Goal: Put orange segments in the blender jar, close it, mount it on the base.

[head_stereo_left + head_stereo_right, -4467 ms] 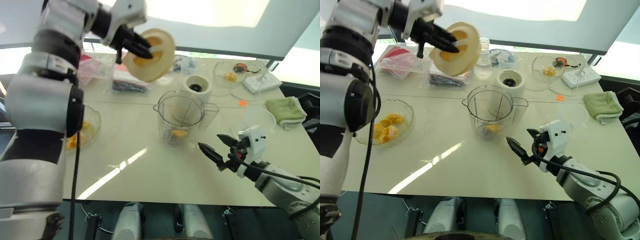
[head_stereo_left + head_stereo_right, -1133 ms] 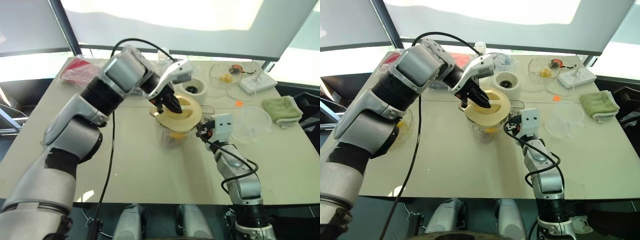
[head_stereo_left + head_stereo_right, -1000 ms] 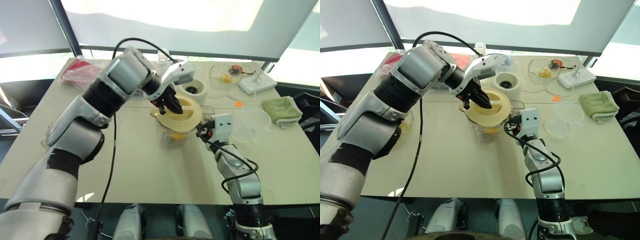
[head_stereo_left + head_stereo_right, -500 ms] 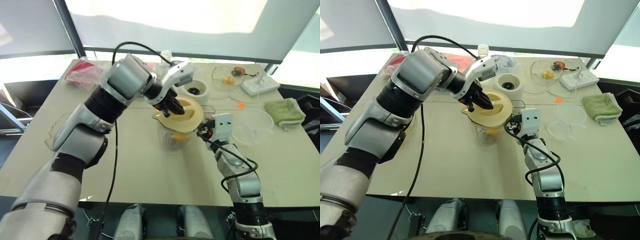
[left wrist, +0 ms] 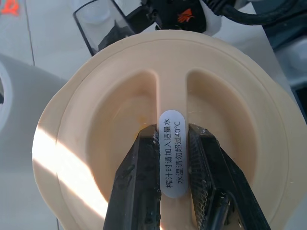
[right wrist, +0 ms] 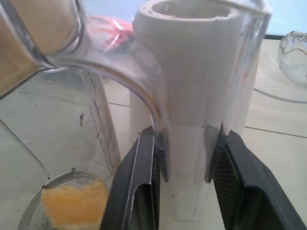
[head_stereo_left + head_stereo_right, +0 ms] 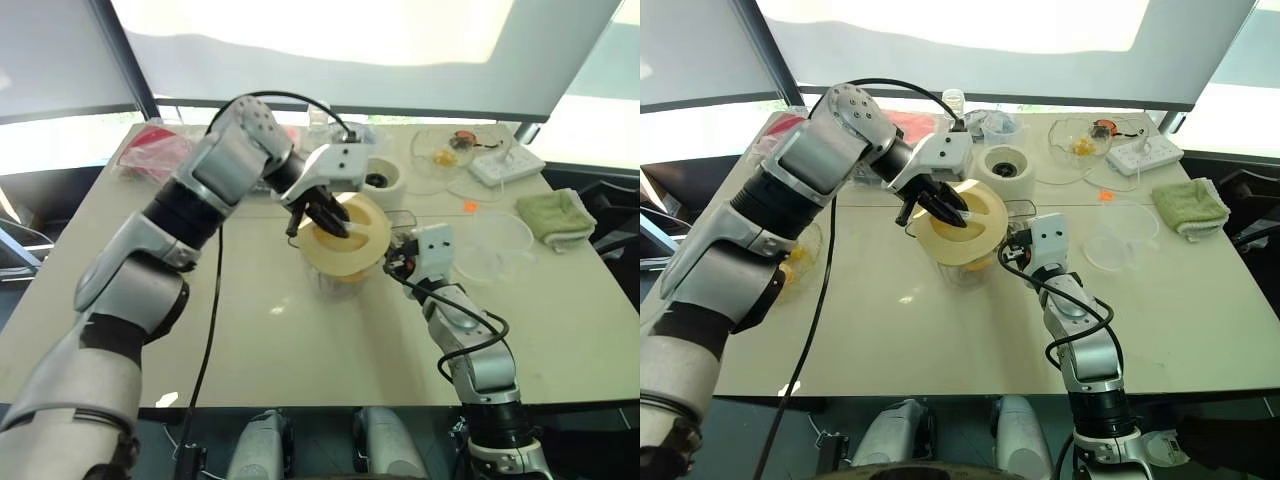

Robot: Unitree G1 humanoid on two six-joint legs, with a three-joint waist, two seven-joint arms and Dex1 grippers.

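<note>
A cream lid point(image 7: 352, 243) lies tilted over the mouth of the clear blender jar point(image 7: 343, 287) at the table's middle. My left gripper point(image 5: 171, 134) comes in from above and is shut on the lid's point(image 5: 230, 110) raised centre ridge. My right gripper point(image 6: 186, 139) reaches level from the right and is shut on the jar's clear handle point(image 6: 158, 110). An orange segment point(image 6: 74, 203) rests at the jar's bottom. More orange segments point(image 7: 792, 262) show in a bowl on the left, partly hidden by my left arm. Just behind the jar stands the white base point(image 7: 385, 178).
On the right lie shallow clear bowls point(image 7: 497, 245), a green cloth point(image 7: 556, 214), a white power strip point(image 7: 506, 165) and a bowl of scraps point(image 7: 446, 150). A red bag point(image 7: 155, 150) and a small bottle point(image 7: 953, 100) sit at the back.
My left wrist has rolled with the lid in its grip, so the lid now tilts more toward me on the jar. The right gripper keeps its hold on the handle.
</note>
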